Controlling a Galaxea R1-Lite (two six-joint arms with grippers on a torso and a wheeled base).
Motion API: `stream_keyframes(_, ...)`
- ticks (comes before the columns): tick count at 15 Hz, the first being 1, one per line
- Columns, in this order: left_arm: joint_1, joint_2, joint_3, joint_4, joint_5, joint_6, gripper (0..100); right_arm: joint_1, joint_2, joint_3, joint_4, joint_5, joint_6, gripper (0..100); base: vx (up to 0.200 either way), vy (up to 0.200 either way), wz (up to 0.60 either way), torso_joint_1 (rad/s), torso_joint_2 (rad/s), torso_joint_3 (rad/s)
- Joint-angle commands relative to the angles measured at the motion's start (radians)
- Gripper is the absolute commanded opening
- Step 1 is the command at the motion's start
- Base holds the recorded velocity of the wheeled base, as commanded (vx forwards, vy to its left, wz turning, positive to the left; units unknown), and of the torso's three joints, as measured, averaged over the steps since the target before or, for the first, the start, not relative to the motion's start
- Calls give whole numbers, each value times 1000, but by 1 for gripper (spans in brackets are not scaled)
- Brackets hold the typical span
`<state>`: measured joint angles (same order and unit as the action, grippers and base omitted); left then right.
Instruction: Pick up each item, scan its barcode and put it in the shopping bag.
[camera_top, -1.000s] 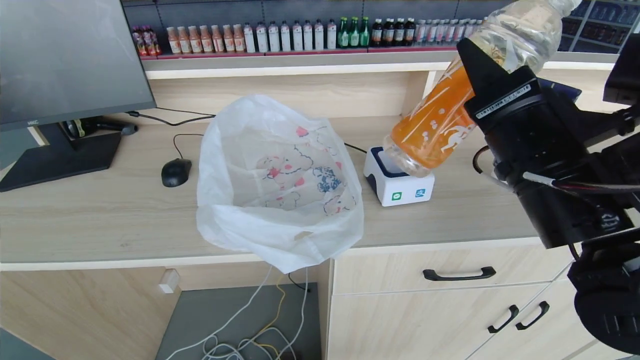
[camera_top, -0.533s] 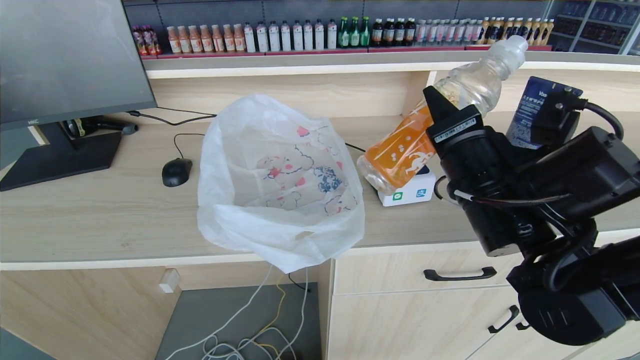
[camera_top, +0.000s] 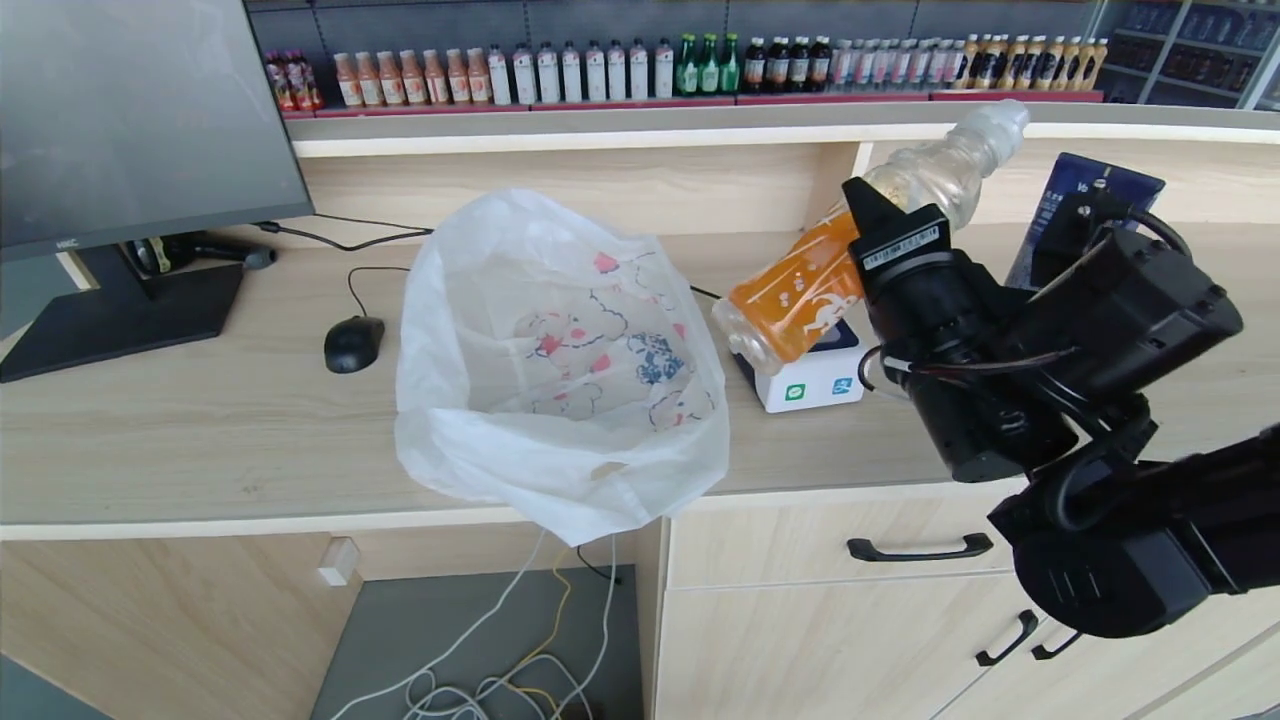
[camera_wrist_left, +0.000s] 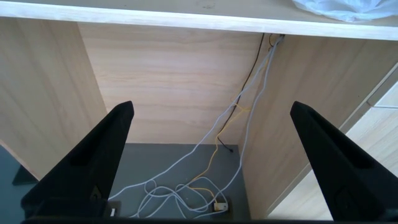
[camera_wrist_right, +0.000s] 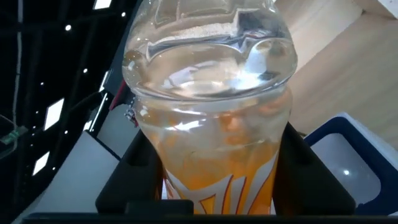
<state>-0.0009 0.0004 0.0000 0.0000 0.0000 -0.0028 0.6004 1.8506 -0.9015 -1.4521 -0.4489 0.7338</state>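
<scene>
My right gripper (camera_top: 880, 235) is shut on a clear bottle with an orange label (camera_top: 800, 295), held tilted, its base low over the white barcode scanner box (camera_top: 808, 380) and its white cap pointing up and to the right. In the right wrist view the bottle (camera_wrist_right: 211, 143) stands between the black fingers (camera_wrist_right: 134, 168), with the scanner's blue-rimmed window (camera_wrist_right: 345, 162) beyond it. The white shopping bag (camera_top: 555, 370) stands open on the counter just left of the scanner. My left gripper (camera_wrist_left: 211, 168) is open, below the counter top, facing cables on the floor.
A black mouse (camera_top: 352, 343) and a monitor (camera_top: 130, 120) on its stand occupy the counter's left. A dark blue package (camera_top: 1085, 215) stands behind my right arm. Several bottles (camera_top: 640, 68) line the back shelf. Drawers with black handles (camera_top: 918, 548) sit under the counter.
The right arm has lowered and drawn the bottle left, from high at the right down to the scanner box. The bag and the left gripper have stayed put.
</scene>
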Motion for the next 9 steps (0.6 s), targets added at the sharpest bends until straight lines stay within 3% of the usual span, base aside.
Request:
stream_keyframes(1,-1,0,0,0,0,0,100,-24,-7,-80,70,-1,47,0,0,0,0,0,0,0)
stream_keyframes(9,-1,0,0,0,0,0,100,-102,-5,-177,257,-1,272,0,0,0,0,0,0,0)
